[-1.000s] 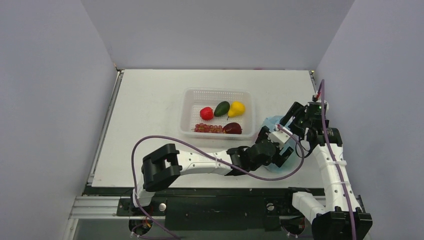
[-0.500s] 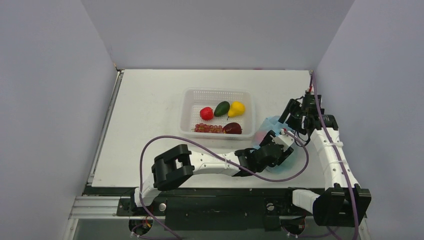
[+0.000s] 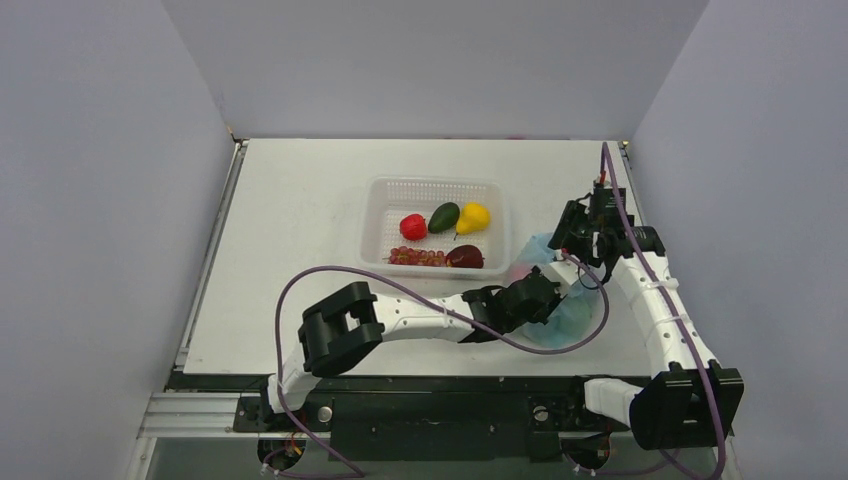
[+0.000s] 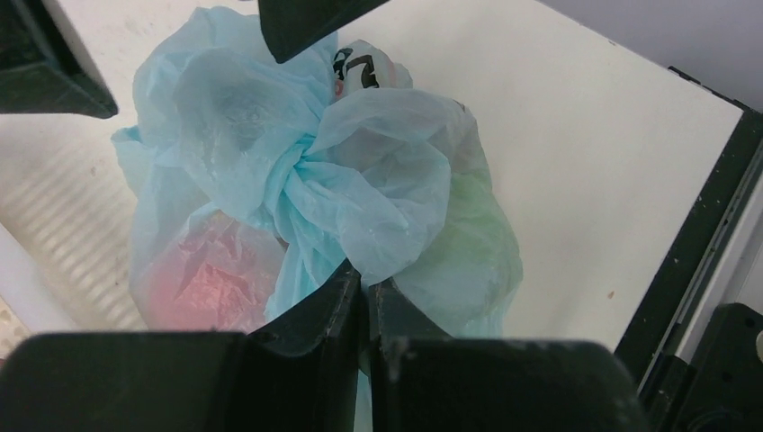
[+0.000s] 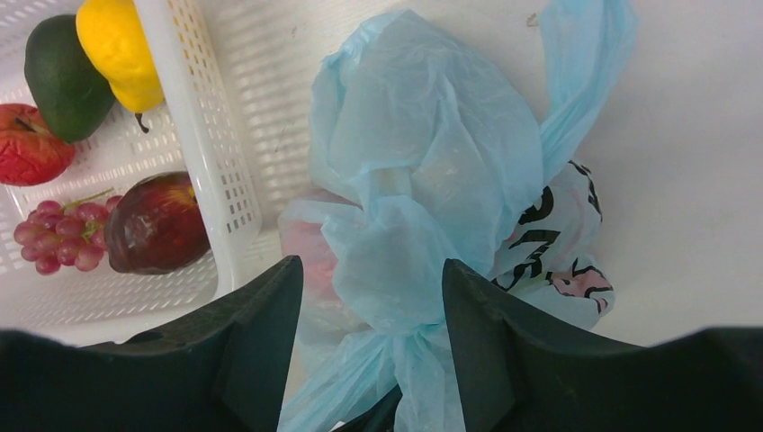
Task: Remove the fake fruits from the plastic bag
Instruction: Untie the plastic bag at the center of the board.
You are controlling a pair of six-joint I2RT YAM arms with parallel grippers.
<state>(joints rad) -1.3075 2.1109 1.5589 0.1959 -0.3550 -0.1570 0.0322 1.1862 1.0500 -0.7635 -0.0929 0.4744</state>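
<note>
The plastic bag [image 4: 360, 180] is a light blue crinkly bundle, knotted at the top, lying on the table just right of the basket [image 3: 380, 215]. Through its film show fake fruits: a reddish one [image 4: 202, 283] and a green one [image 4: 472, 238]. My left gripper [image 4: 367, 281] is shut on a fold of the bag's near side. From the far side my right gripper [image 5: 369, 270] stands open, its fingers either side of the bag's [image 5: 432, 153] gathered folds. In the top view both grippers, left [image 3: 552, 292] and right [image 3: 573, 250], meet over the bag [image 3: 570, 322].
The white perforated basket [image 5: 207, 153] holds a yellow pear [image 5: 112, 45], a dark green avocado [image 5: 58, 76], a red apple, a grape bunch [image 5: 58, 234] and a dark red fruit [image 5: 157, 225]. The table's right and near edges lie close to the bag.
My left gripper has closed onto the bag's film. The right arm has shifted slightly, and its jaws have narrowed.
</note>
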